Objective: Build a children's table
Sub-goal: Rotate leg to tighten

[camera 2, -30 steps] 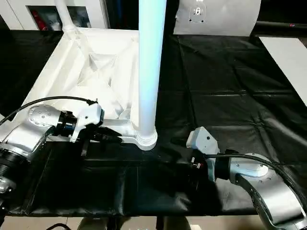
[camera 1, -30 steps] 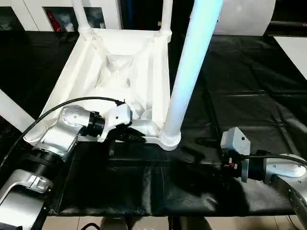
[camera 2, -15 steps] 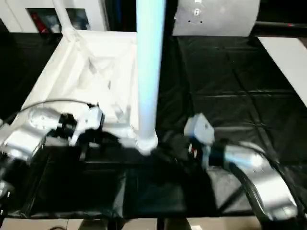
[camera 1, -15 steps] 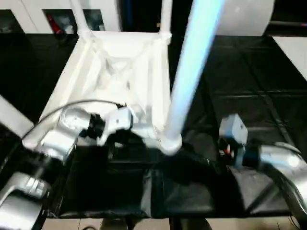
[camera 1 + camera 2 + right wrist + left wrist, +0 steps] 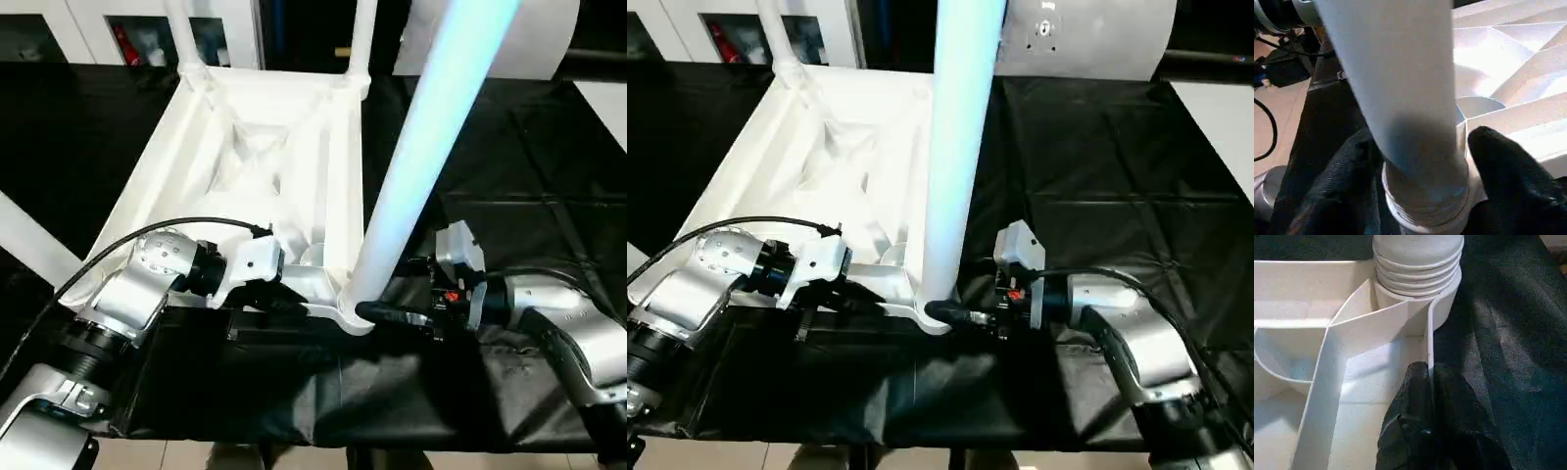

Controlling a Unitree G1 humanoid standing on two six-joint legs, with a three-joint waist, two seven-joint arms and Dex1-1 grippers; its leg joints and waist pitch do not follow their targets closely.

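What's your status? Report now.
Left gripper shut on tabletop rim. Right gripper fingers straddle near leg at its socket. Nothing in the way.

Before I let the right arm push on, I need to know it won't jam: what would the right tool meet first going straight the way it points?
The right tool straddles the near leg, so it would likely meet that leg's base at the tabletop's corner socket; depth is unclear.
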